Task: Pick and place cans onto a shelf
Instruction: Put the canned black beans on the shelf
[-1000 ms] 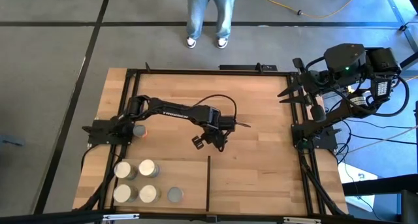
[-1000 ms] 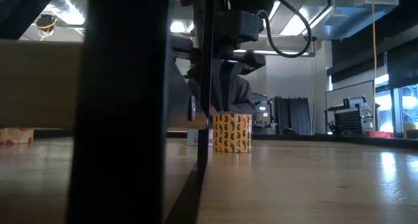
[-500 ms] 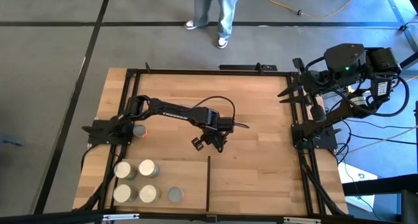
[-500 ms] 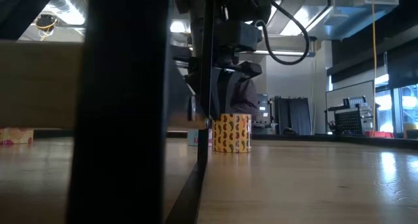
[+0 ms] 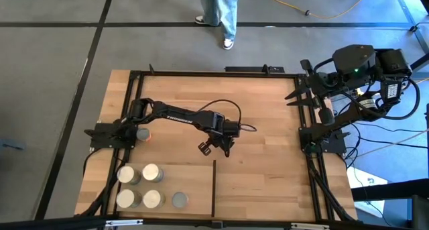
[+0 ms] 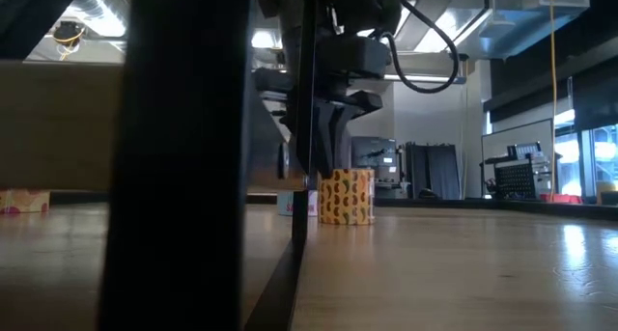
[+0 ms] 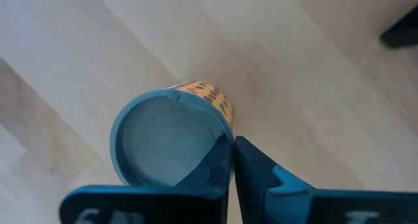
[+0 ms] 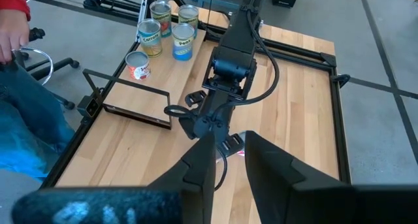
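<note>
A can with a grey lid and a yellow patterned label stands upright on the wooden table, near its middle. My left gripper points down over it, shut at the can's top rim. Several other cans stand on their bases on the shelf at the near left, beside its thin black divider. My right gripper waits open, raised at the table's far right corner. My left gripper comes from above, pointing down, and is shut on the top rim of the can. One finger lies over the lid just inside the rim, and the other finger is outside the wall. The can stands upright on the table.
One more can stands by the left arm's base. A black frame runs round the table. A person's legs show beyond the far edge. A dark post blocks much of the low view. Bare wood lies on the table's right half.
My left gripper has sunk slightly over the can, rolled a little about its own pointing line, and shut at the can's top rim. The can stays standing on the table. The person beyond the far edge has shifted one foot.
</note>
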You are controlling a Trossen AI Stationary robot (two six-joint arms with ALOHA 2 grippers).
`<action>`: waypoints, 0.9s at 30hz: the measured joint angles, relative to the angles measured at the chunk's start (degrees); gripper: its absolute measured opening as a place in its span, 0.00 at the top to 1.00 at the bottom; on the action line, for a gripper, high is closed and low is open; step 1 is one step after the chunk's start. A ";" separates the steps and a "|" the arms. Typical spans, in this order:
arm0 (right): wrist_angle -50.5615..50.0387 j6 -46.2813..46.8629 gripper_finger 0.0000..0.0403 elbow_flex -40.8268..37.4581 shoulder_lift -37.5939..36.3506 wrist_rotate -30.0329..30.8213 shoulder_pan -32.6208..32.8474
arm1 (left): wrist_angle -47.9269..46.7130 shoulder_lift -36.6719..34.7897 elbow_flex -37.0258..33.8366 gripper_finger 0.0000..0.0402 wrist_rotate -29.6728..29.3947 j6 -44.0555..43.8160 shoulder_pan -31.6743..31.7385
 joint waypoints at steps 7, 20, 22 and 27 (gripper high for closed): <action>-0.01 -0.02 0.79 0.00 -0.02 0.00 0.00 | -2.65 -3.03 1.00 0.99 -0.41 -5.20 0.50; -0.01 0.00 0.79 0.00 -0.02 0.00 -0.02 | -8.68 -15.59 1.42 1.00 -3.49 -22.40 2.86; -0.01 -0.01 0.79 0.00 -0.02 0.00 -0.02 | -11.93 -17.51 1.38 1.00 -4.18 -24.91 2.78; -0.01 -0.20 0.79 0.00 -0.02 0.01 -0.01 | -15.99 -20.94 1.38 1.00 -4.12 -30.58 1.74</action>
